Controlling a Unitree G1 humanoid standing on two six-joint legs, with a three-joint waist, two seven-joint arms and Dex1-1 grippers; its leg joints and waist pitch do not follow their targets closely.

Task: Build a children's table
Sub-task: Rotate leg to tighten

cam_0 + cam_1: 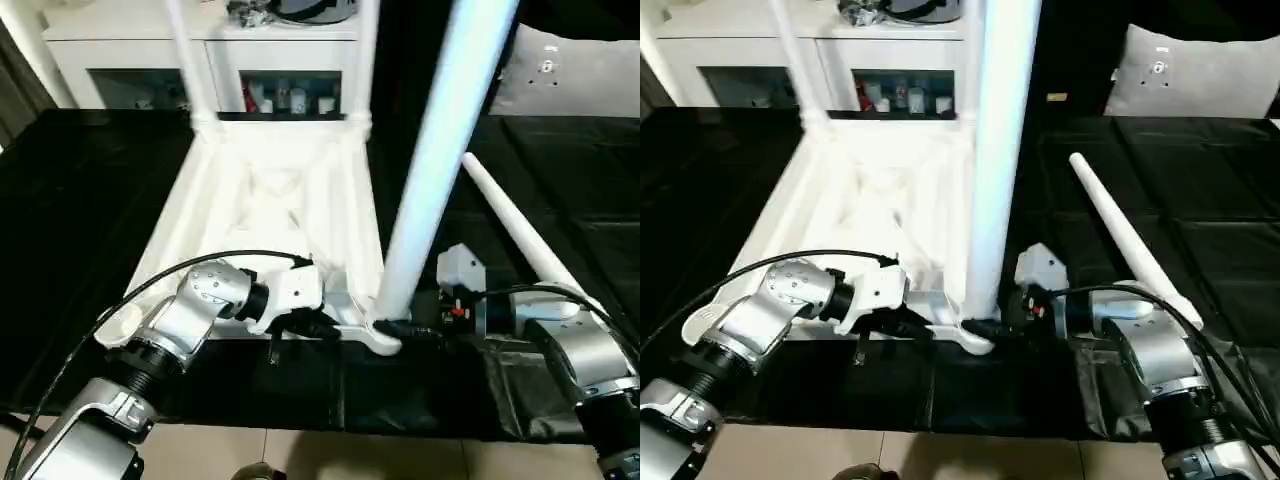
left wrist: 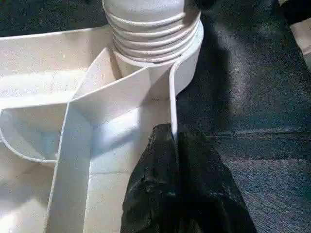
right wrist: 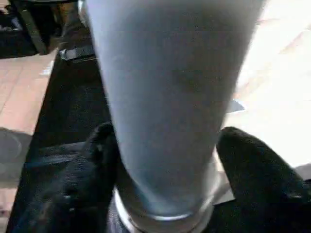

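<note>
Inverted children's table top (image 1: 270, 200) on black mat (image 1: 90, 200), no legible writing. Left gripper (image 2: 171, 145) pinches its near rim beside the corner socket; right gripper (image 3: 165, 160) straddles the upright leg (image 1: 440, 150) there. A spare leg (image 1: 1125, 240) lies rightward.

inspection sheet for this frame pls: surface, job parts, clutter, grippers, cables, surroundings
Surface: black mat over raised table.
Job's things: tabletop upside down; two legs upright in far sockets; near leg standing in near corner socket; fourth leg lying loose on mat.
Clutter: nothing seen.
Grippers: left gripper shut on tabletop's rim; right gripper straddles near leg's base.
Cables: black cable looping over left arm.
Surroundings: white cabinet behind.
</note>
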